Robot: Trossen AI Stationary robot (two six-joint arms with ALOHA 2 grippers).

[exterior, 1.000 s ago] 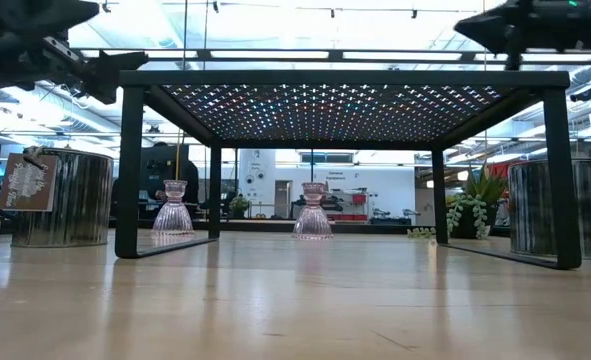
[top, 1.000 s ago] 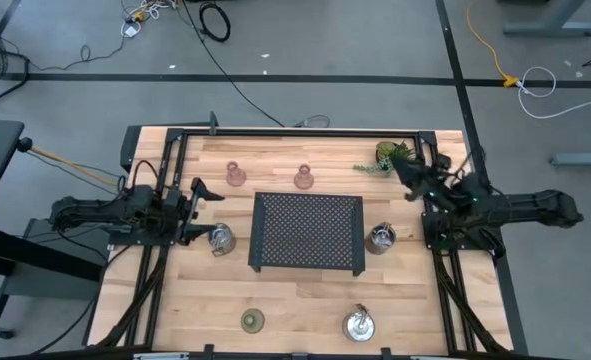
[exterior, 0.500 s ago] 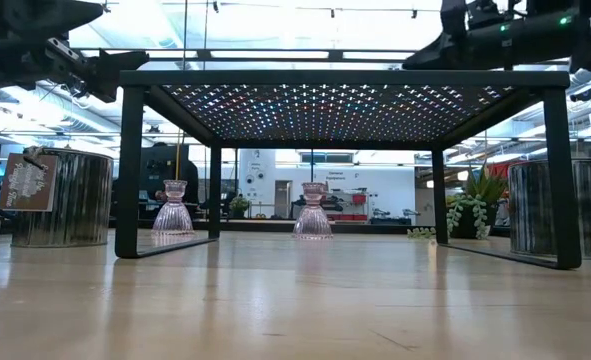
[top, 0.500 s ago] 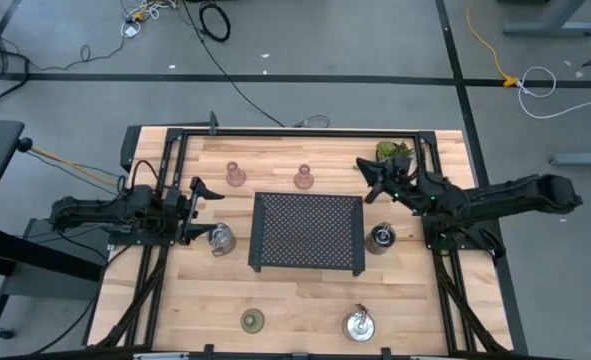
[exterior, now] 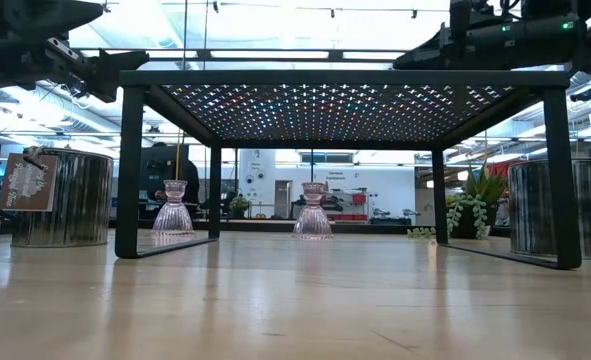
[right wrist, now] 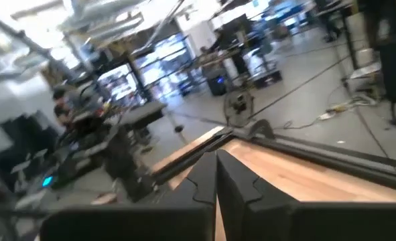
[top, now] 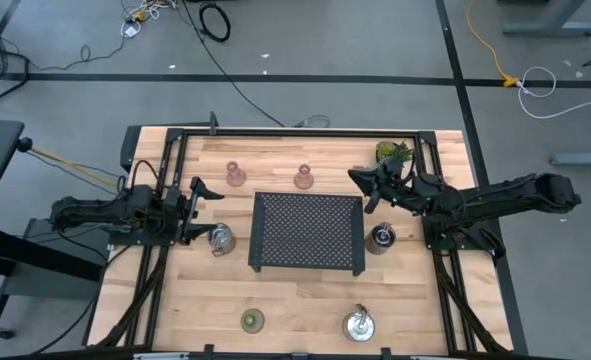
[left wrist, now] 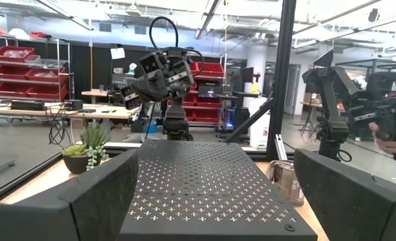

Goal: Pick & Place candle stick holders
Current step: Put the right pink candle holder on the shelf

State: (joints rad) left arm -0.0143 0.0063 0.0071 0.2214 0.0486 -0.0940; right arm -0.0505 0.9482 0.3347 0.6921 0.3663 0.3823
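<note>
Right gripper (top: 360, 180), fingers together and empty, hovers off the tray's (top: 308, 232) far right corner; left gripper (top: 203, 212) waits left of the tray, fingers apart. Pink holders (top: 302, 178) beyond the tray look light, brittle and slick; best gripped at the narrow waist.

On the counter (top: 295, 300) I count six candle stick holders. Three are silver: one (top: 220, 238) left of the tray, one (top: 381, 237) right of it, one (top: 359, 324) near the front edge. Two are pink (top: 236, 174) (top: 303, 178), behind the tray. One is olive-green (top: 252, 321). I also see one black perforated tray (top: 308, 232), one small plant (top: 392, 154) and two arms.
</note>
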